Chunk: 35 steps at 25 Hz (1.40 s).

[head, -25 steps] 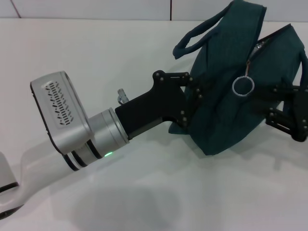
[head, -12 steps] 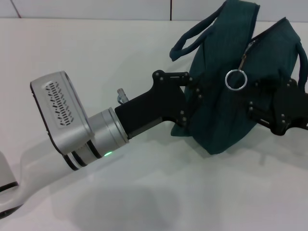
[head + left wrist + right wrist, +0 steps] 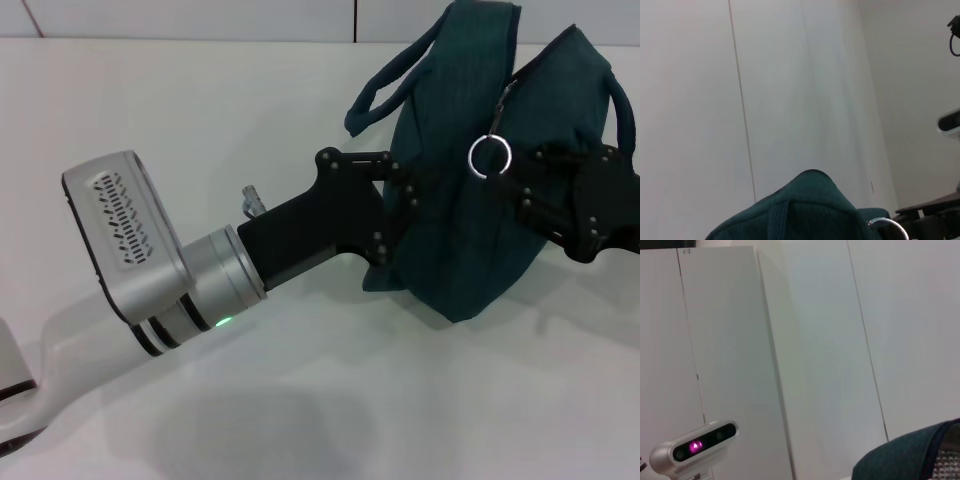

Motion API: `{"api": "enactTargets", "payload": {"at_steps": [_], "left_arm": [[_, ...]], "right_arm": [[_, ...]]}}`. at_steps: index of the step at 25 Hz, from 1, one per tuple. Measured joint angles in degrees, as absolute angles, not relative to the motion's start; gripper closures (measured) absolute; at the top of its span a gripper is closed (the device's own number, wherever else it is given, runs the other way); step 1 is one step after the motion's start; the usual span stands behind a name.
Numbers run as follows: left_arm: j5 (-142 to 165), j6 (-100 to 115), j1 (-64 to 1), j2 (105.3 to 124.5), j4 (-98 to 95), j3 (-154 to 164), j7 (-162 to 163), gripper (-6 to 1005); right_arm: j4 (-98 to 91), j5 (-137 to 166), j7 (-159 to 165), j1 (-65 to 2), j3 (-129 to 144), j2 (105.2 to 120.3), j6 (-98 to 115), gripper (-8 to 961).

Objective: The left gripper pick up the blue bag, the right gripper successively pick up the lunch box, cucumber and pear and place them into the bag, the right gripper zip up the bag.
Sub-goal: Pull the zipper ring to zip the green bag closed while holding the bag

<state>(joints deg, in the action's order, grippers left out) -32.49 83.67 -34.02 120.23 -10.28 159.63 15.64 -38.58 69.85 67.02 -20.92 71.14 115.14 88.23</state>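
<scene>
Left gripper (image 3: 400,215) clamped on the near side wall of the blue bag (image 3: 470,160), holding it off the white table (image 3: 200,120). Right gripper (image 3: 525,185) at the zipper ring pull (image 3: 490,154); finger closure cannot be told. Judgement: hold bag steady, pull along the zipper line

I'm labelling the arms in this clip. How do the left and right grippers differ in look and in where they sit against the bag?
The left gripper joins a silver arm with a green light; the right gripper is all black. The left gripper presses on the side of the blue bag toward the robot's left; the right gripper comes in from the other side, beside the metal ring pull. Both are black claws touching the bag.
</scene>
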Motion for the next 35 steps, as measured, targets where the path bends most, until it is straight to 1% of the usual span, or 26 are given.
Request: {"api": "enactTargets", "payload": {"at_steps": [6, 16, 35], "left_arm": [[-31.08, 83.67, -33.93, 120.24, -10.56, 159.64, 14.05, 944], [-30.24, 83.67, -33.86, 120.32, -10.72, 159.48, 13.39, 944], [-30.55, 82.73, -33.11, 120.11, -8.03, 159.14, 12.11, 945]], "right_arm": [[-37.93, 69.69, 67.00, -21.27, 71.22, 115.17, 88.14, 658], [-35.61, 68.84, 66.25, -22.08, 70.77, 115.22, 87.91, 910], [-35.48, 58.64, 52.21, -19.86, 70.64, 115.22, 89.22, 942]]}}
